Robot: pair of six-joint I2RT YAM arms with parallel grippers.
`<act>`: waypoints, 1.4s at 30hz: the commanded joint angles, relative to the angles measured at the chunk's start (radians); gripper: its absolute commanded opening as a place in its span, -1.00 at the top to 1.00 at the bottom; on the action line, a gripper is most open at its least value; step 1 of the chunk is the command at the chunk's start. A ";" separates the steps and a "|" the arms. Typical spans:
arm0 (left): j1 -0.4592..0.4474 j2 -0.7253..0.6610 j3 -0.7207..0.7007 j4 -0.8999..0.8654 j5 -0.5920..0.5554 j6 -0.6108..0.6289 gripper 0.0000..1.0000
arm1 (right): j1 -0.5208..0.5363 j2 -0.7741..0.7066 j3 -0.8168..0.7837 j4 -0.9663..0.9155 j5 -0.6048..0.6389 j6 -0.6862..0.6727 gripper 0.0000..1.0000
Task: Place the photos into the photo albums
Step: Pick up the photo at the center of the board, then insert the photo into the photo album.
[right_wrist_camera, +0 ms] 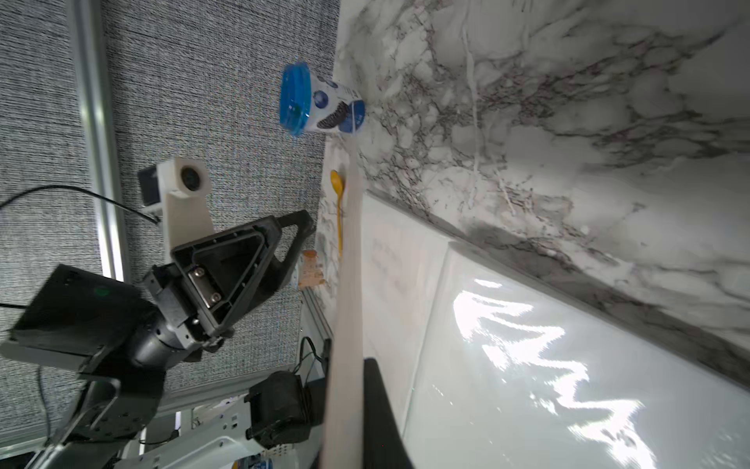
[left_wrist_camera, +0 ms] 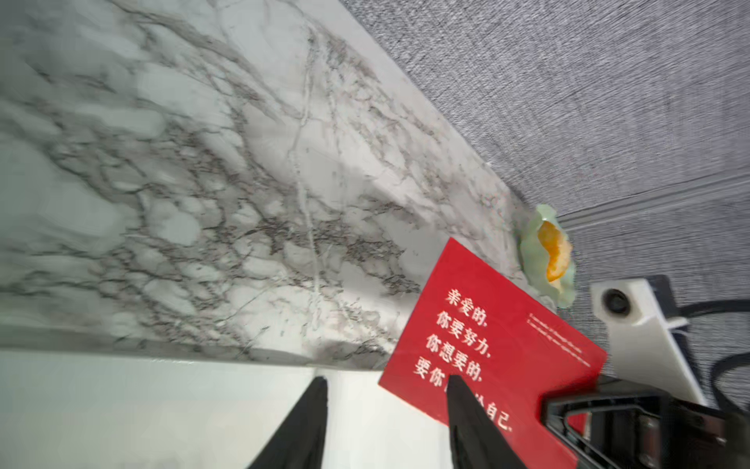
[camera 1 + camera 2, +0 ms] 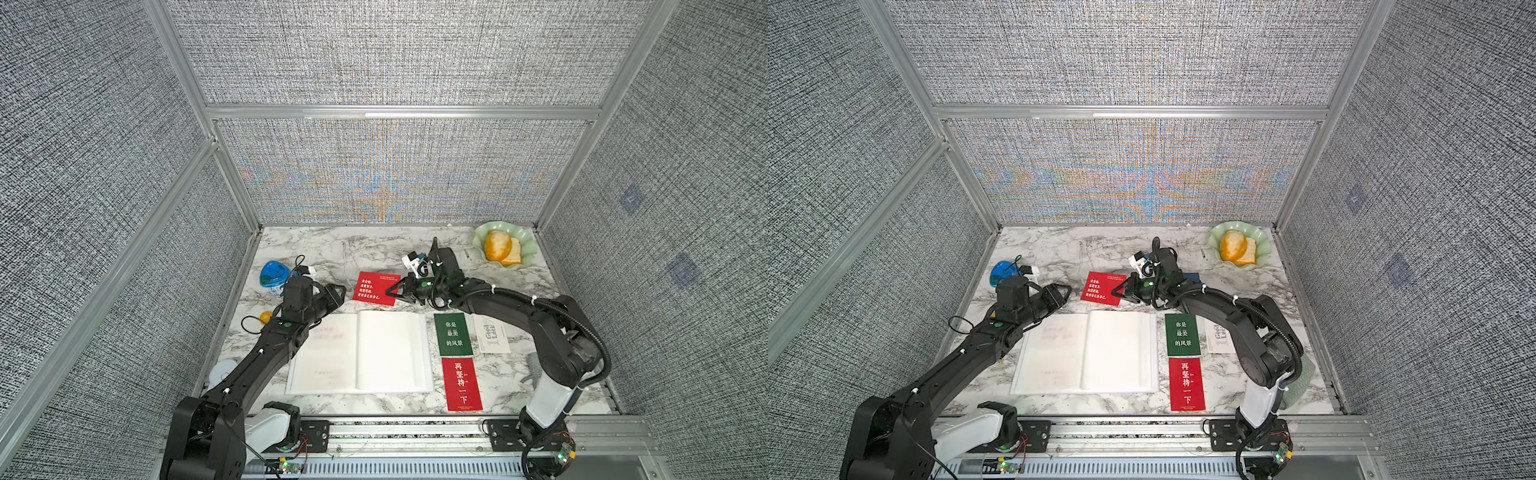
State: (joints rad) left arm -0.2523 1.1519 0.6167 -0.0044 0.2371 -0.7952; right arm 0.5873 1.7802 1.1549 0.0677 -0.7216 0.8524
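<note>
Lying open, glossy white photo album; red photo pinched by right fingers

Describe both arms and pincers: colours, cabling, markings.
The left arm and right arm: black links, white base segments, white zip ties, green wrist lights. Right carries corrugated black conduit. The left pincer and right pincer: black triangular frame fingers; white camera mounts.

Both top views overlook the whole table; wrist views skim it closely.
</note>
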 commanded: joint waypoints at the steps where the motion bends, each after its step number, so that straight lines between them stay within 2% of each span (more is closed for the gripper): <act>1: 0.001 0.027 0.011 -0.160 -0.048 0.067 0.16 | 0.003 -0.002 0.024 -0.293 0.028 -0.160 1.00; 6: 0.001 0.120 0.020 -0.193 -0.042 0.091 0.25 | 0.032 0.003 0.048 -0.362 0.035 -0.179 1.00; 10: -0.001 0.184 0.019 -0.188 -0.036 0.100 0.29 | 0.078 0.013 0.122 -0.470 0.109 -0.216 1.00; 15: -0.001 0.209 0.012 -0.202 -0.091 0.102 0.29 | 0.113 0.037 0.175 -0.536 0.174 -0.201 1.00; 29: 0.001 0.189 -0.023 -0.239 -0.249 0.081 0.29 | 0.209 0.131 0.356 -0.679 0.315 -0.133 1.00; 42: 0.002 0.178 -0.070 -0.236 -0.309 0.068 0.29 | 0.259 0.177 0.482 -0.813 0.429 -0.107 1.00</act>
State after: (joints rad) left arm -0.2516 1.3334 0.5564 -0.2295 -0.0494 -0.7193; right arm 0.8410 1.9522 1.6241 -0.6937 -0.3313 0.7288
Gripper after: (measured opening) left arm 0.354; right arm 0.049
